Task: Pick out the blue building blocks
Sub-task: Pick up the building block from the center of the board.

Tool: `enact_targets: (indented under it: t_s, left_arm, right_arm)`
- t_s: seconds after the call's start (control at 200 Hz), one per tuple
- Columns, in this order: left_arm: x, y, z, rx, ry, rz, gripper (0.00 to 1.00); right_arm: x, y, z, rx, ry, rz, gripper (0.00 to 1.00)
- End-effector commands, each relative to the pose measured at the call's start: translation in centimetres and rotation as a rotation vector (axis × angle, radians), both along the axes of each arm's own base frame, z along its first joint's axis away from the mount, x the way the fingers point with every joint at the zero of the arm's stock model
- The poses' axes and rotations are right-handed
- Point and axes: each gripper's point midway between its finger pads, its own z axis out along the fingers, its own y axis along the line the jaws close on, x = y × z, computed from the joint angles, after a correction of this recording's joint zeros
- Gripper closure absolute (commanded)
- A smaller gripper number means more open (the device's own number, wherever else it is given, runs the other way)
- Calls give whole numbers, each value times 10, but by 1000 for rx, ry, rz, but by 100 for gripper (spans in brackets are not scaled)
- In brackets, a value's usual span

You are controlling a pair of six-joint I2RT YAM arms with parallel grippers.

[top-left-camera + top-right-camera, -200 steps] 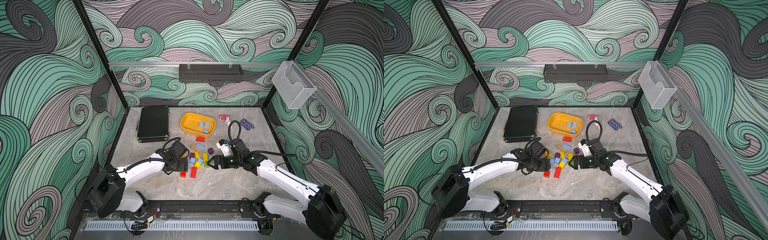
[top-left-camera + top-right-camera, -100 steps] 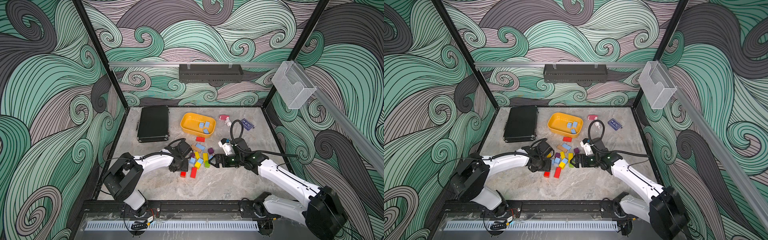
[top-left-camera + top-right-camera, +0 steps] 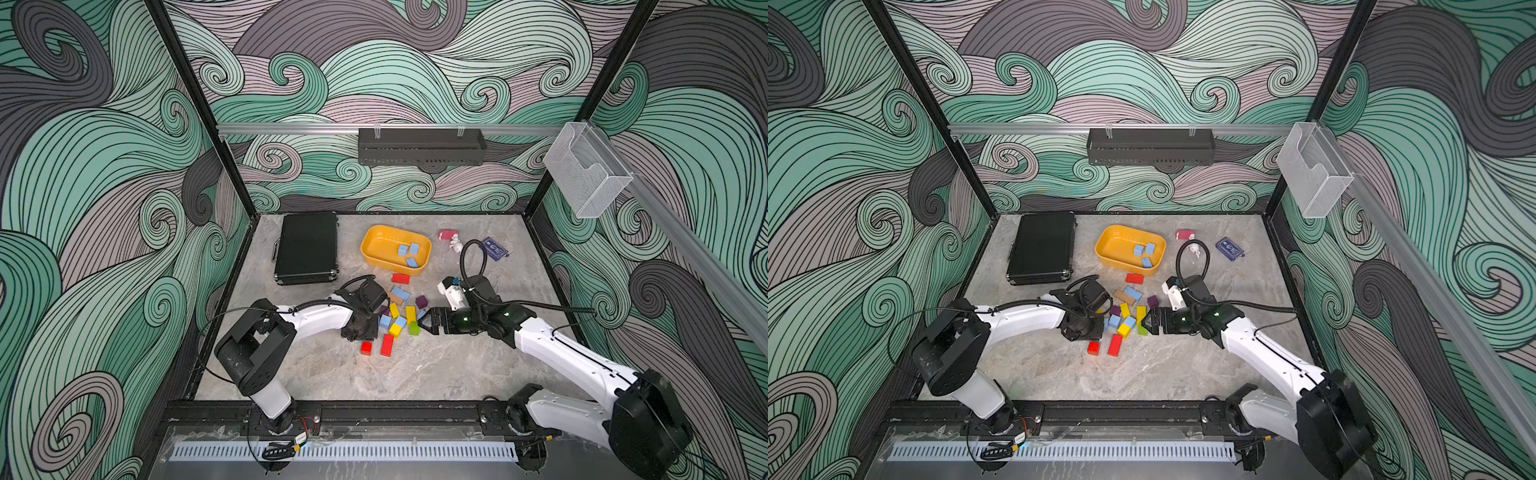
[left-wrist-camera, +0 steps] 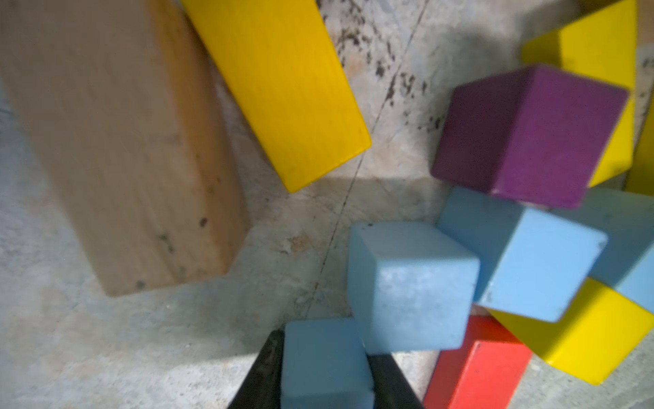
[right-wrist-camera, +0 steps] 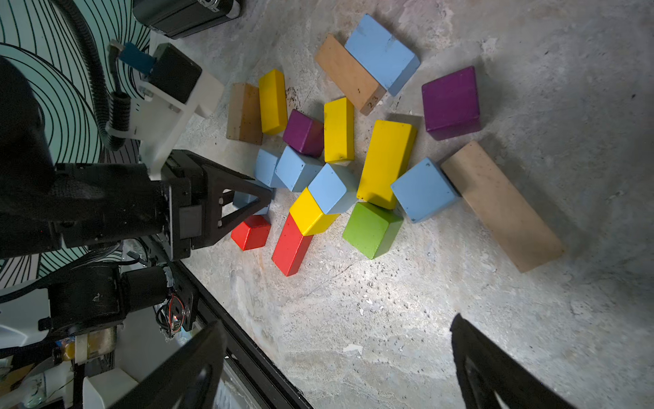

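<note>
Blue block (image 4: 325,364) and blurred wooden block (image 4: 124,141), both cut off at frame edge.

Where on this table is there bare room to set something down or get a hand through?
Widest bare stretch: table between the red blocks and the front rail. A narrow lane runs between the black case and yellow tray. Crowded: the block pile between left gripper and right gripper.

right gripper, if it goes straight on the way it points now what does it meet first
Probably the green block, lying nearest ahead of the right gripper, whose jaws stand wide open. Depth is unclear, so the red brick beside it might be touched too.
</note>
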Motion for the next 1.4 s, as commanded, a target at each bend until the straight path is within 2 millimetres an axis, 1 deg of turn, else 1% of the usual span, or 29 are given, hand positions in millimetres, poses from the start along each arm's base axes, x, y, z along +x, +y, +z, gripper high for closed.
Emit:
enact_targets:
  t_s: [0.0, 0.12, 0.17, 0.23, 0.345, 0.41, 0.54, 0.695, 0.811, 0.901, 0.966, 0.976, 1.066, 1.276, 1.396]
  left_arm:
    - [0, -1, 4, 8, 3, -6, 70]
    - [0, 1, 5, 9, -2, -1, 74]
    - [0, 0, 5, 0, -1, -7, 82]
    - [0, -4, 8, -13, -1, -28, 89]
    - [1, -5, 15, -22, -16, -45, 94]
    - [2, -4, 20, -26, -32, -50, 100]
    - [5, -6, 31, -44, -66, -54, 100]
    - [12, -2, 49, -38, -123, -71, 100]
    - [18, 3, 66, -25, -168, -79, 100]
    - [24, 5, 83, -32, -206, -84, 100]
    - [29, 5, 90, -32, -223, -90, 100]
    - [30, 5, 98, -45, -244, -90, 100]
    - [41, 2, 120, -66, -310, -104, 100]
    - [71, -7, 162, -83, -440, -141, 100]
    - [80, -14, 184, -95, -479, -161, 100]
  right_arm:
    - [4, -4, -1, -27, -16, -4, 1]
    - [4, -4, 3, -33, -19, 2, 1]
    - [5, -4, 5, -31, -28, -2, 1]
    - [6, -5, 6, -33, -36, -2, 1]
    - [7, -3, 10, -21, -38, -1, 1]
    - [8, 2, 14, 15, -28, 4, 1]
    - [11, 4, 22, 45, -28, 7, 1]
    - [17, 10, 38, 84, -52, 12, 1]
    - [21, 13, 48, 103, -67, 11, 1]
    - [23, 14, 56, 113, -88, 14, 1]
    - [26, 15, 63, 119, -109, 18, 1]
    - [26, 15, 63, 118, -110, 17, 1]
    - [31, 15, 71, 124, -133, 17, 1]
    - [45, 14, 87, 124, -187, 10, 1]
    - [55, 9, 99, 128, -210, -11, 1]
